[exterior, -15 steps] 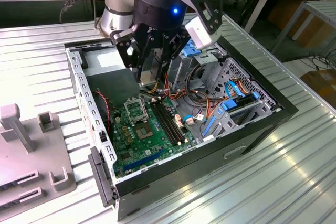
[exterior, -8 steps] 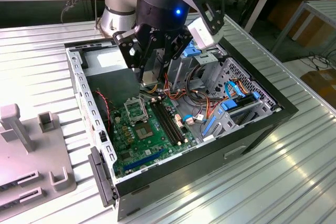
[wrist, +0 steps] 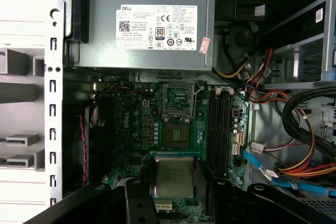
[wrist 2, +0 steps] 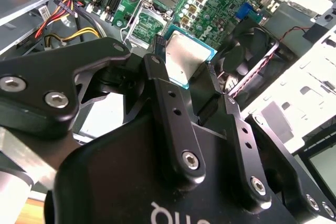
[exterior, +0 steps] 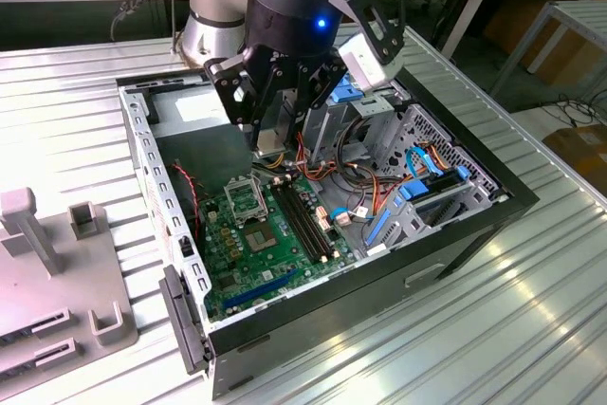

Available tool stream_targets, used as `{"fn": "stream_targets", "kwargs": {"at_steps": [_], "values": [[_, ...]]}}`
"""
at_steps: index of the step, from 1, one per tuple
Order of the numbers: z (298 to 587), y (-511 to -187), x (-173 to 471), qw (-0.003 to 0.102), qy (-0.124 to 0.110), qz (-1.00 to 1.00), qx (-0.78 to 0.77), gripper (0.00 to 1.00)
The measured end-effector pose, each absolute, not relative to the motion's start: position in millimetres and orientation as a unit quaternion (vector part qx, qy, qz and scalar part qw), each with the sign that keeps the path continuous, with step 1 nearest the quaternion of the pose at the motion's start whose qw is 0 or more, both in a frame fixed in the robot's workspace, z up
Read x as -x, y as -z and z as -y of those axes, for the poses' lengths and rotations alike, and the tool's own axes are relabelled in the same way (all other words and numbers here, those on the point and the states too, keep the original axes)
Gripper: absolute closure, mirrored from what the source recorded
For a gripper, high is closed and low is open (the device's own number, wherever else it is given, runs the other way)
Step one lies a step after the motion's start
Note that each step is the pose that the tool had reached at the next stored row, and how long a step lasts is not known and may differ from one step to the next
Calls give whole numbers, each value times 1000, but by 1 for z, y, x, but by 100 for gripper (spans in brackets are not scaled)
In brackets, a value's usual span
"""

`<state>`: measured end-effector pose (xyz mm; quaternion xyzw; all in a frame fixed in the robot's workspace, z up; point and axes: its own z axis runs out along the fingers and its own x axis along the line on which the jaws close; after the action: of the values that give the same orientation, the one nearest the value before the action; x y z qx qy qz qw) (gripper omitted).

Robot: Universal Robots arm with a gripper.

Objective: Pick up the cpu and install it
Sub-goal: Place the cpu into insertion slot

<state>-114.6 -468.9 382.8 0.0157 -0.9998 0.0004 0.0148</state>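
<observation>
second wrist view: gripper (wrist 2: 184, 59) clenched on cpu (wrist 2: 187, 62), fingers (wrist 2: 157, 74) pinching two opposite edges, metal top facing camera | first wrist view: motherboard (wrist: 134, 129), then socket (wrist: 176, 136) near the held cpu and apart from it, memory slots (wrist: 220, 124) beside socket, cable bundle (wrist: 299, 129) beyond | exterior view: gripper over socket inside open case (exterior: 379, 296)

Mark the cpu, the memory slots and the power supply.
cpu (wrist: 173, 176): first wrist view, middle of its silver top.
memory slots (wrist: 220, 129): first wrist view, midway along the black slots.
power supply (wrist: 102, 30): first wrist view, grey casing beside its label.
</observation>
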Motion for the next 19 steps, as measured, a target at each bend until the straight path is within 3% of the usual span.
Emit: {"fn": "stream_targets", "kwargs": {"at_steps": [19], "values": [[470, -368, 115, 15, 0, 1000, -16, 56]]}}
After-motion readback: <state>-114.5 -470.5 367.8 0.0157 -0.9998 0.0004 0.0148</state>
